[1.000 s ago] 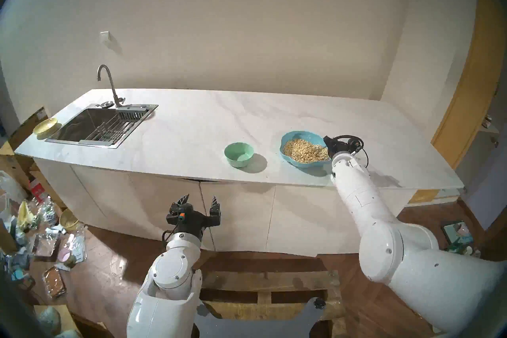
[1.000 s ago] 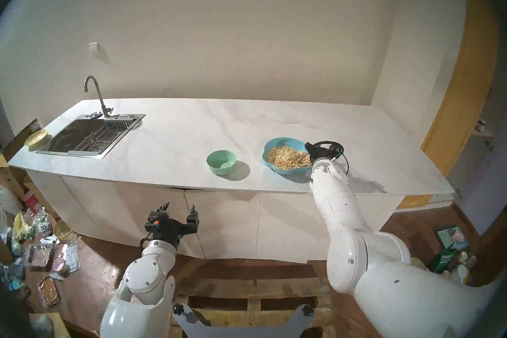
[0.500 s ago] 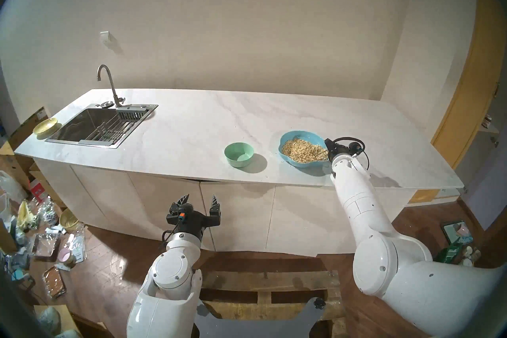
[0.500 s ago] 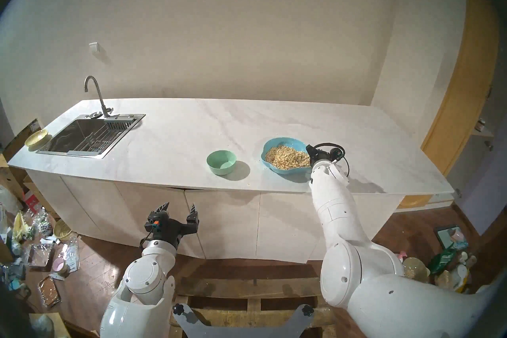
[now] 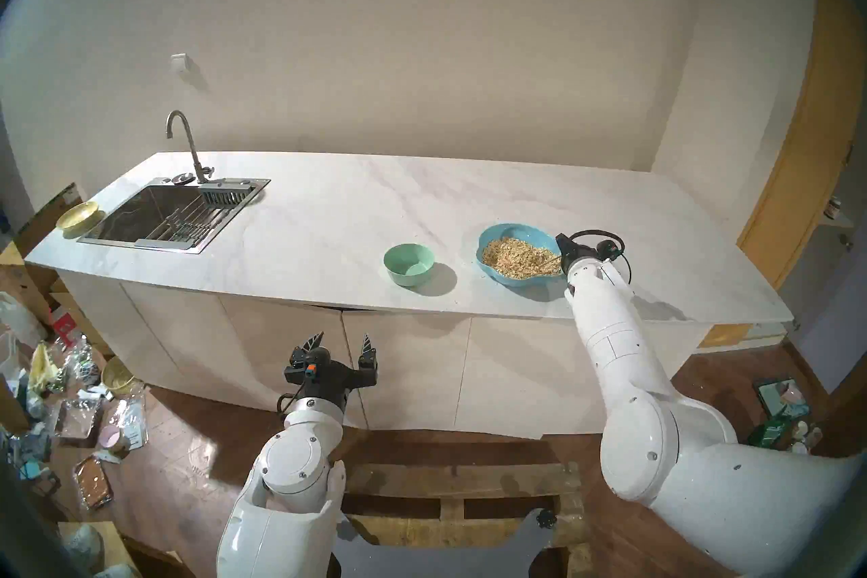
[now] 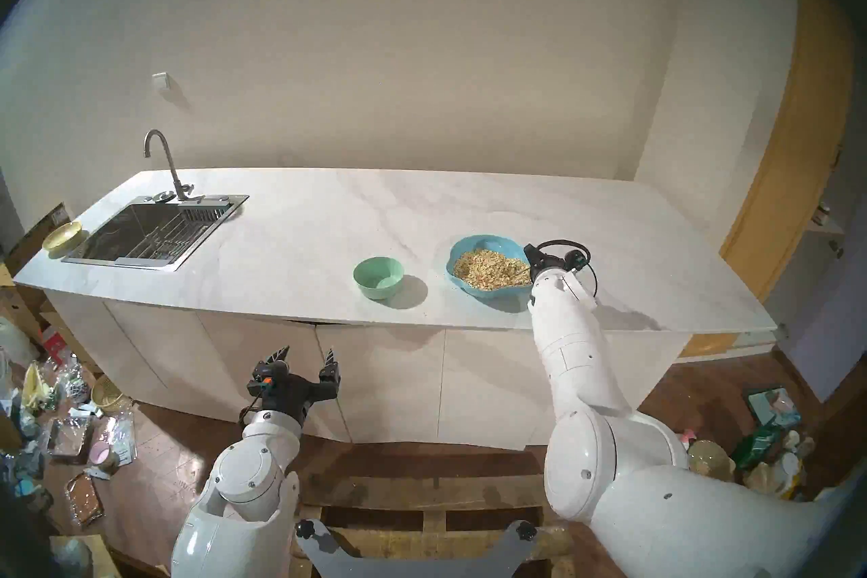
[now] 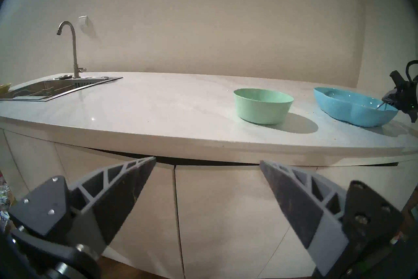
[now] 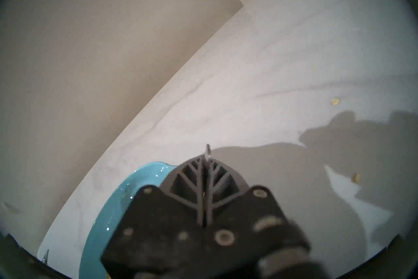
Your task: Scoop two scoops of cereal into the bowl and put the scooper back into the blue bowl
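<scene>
The wide blue bowl (image 5: 492, 234) holds a heap of cereal (image 5: 516, 257) on the right of the white counter; both also show in the head stereo right view (image 6: 462, 248) (image 6: 488, 270). My right gripper (image 5: 561, 255) is at the bowl's right rim, shut on the silver spoon's handle (image 5: 552, 259). The handle's end sticks out past the shut fingers (image 8: 207, 150). The spoon's head lies hidden in the cereal. The small mint-green bowl (image 5: 408, 263) stands left of the blue bowl and looks empty. My left gripper (image 5: 345, 340) is open and empty, low in front of the cabinet doors.
A steel sink (image 5: 173, 213) with a faucet (image 5: 187, 141) is at the counter's left end, with a yellow-green dish (image 5: 77, 216) beside it. Two stray flakes (image 8: 334, 101) lie on the counter right of the blue bowl. Clutter (image 5: 70, 399) covers the floor at left.
My right arm's elbow has swung to the left while the gripper stays at the blue bowl's rim on the spoon. The left arm has not moved.
</scene>
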Controlling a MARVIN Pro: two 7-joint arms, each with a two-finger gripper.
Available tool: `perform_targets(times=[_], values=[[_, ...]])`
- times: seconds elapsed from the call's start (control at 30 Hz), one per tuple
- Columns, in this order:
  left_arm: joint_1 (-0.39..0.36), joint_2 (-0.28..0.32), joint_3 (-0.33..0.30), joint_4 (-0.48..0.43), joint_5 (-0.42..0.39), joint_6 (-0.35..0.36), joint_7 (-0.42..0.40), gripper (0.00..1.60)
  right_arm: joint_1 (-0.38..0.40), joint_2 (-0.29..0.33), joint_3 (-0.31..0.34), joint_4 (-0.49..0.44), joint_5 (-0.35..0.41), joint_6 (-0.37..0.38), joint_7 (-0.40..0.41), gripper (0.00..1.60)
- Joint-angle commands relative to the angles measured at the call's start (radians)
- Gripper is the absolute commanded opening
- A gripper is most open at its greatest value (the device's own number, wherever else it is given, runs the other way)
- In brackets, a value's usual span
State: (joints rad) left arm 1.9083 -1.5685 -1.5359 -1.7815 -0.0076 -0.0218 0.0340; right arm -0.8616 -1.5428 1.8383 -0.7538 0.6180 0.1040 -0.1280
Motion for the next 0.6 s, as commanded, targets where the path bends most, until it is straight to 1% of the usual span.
perform_targets(times=[0.0, 0.33, 0.57], values=[[-0.004, 0.001, 0.002, -0.025, -0.002, -0.006, -0.004, 1.6, 0.03, -0.004, -0.007, -0.033, 0.003, 0.02, -0.002, 0.0], [-0.004, 0.001, 0.002, -0.025, -0.002, -0.006, -0.004, 1.6, 0.032, -0.005, -0.009, -0.07, 0.01, 0.039, -0.02, 0.0], [-0.004, 0.0, 0.002, -0.025, -0.002, -0.006, -0.004, 1.6, 0.044, -0.002, -0.008, -0.075, 0.017, 0.06, -0.038, 0.0]])
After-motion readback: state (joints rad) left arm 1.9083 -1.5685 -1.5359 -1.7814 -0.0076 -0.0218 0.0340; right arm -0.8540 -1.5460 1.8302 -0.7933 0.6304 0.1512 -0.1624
